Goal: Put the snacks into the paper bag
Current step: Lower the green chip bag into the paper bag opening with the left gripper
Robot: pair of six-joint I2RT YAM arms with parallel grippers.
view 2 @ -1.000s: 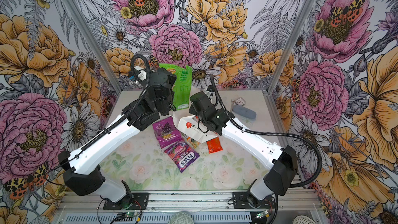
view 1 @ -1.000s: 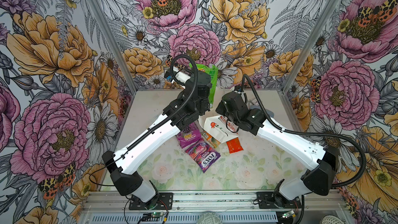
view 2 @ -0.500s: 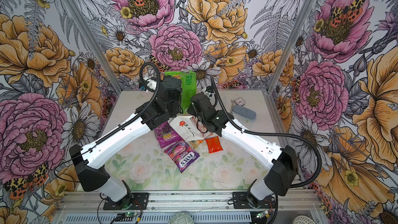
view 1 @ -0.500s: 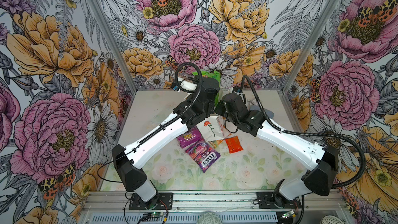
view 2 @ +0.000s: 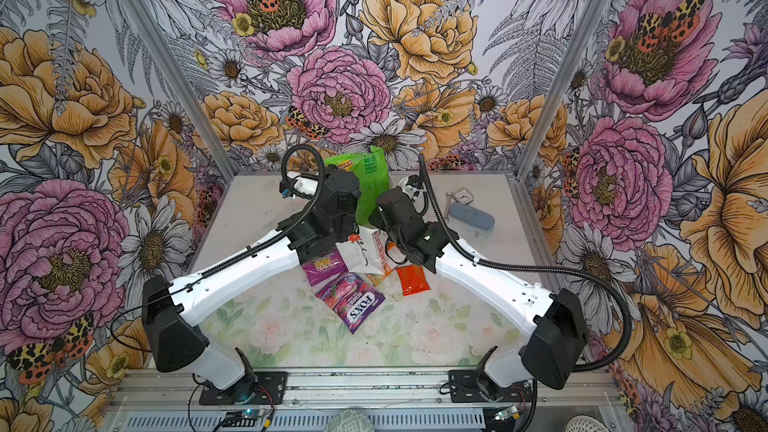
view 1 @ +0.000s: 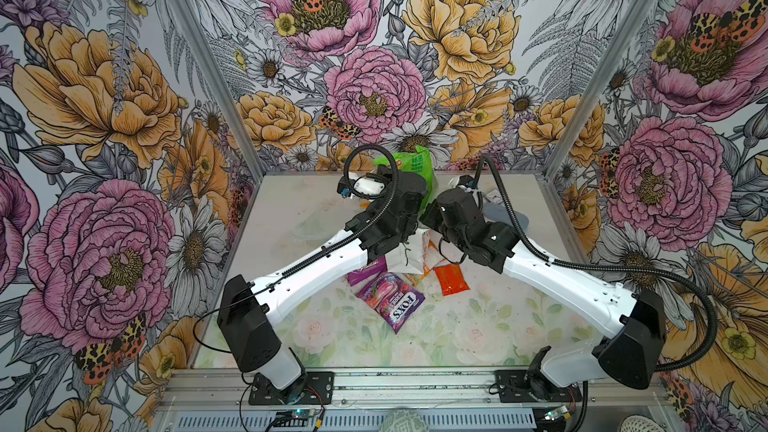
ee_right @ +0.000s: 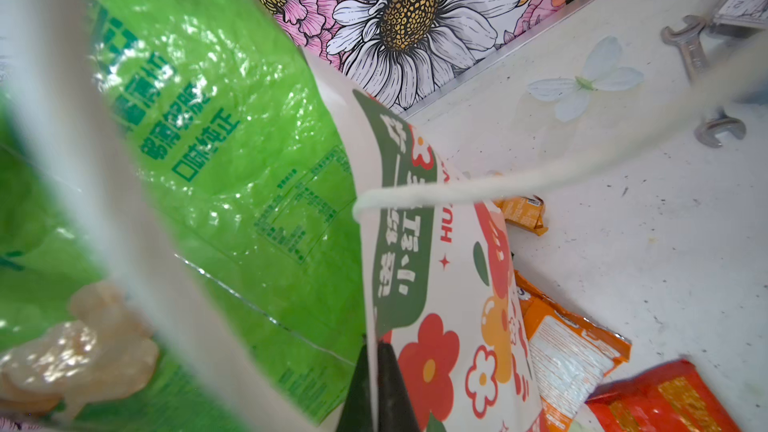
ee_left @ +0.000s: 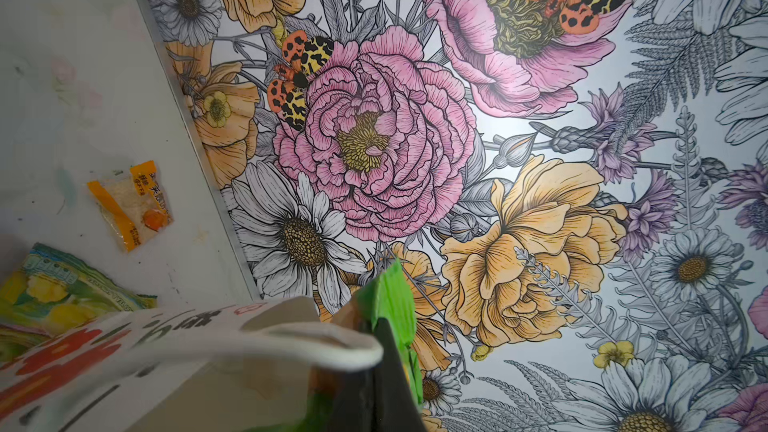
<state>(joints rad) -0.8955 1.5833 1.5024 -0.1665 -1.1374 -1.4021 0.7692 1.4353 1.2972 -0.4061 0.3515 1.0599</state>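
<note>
Paper bag [view 1: 406, 253] stands mid-tabletop [view 1: 291, 209], between your two arms. Your left tool [ee_left: 384, 351] is pinched tight on green packet [view 1: 409, 164]; packet upright, lower end at bag mouth. Your right tool [ee_right: 376, 367] is clamped on bag's flower-printed wall. Purple FOX'S packet [view 1: 390, 299] and red packet [view 1: 451, 278] lie flat just in front of bag.

The white paper bag [view 2: 362, 254] with red flowers stands a little tilted, mouth up. A big green packet [view 2: 371, 189] sticks up from its mouth. Beside its base a purple FOX'S packet [view 2: 351, 303], a purple packet [view 2: 324, 268], a red packet [view 2: 411, 280] and an orange packet [ee_right: 569, 351] lie flat.
</note>
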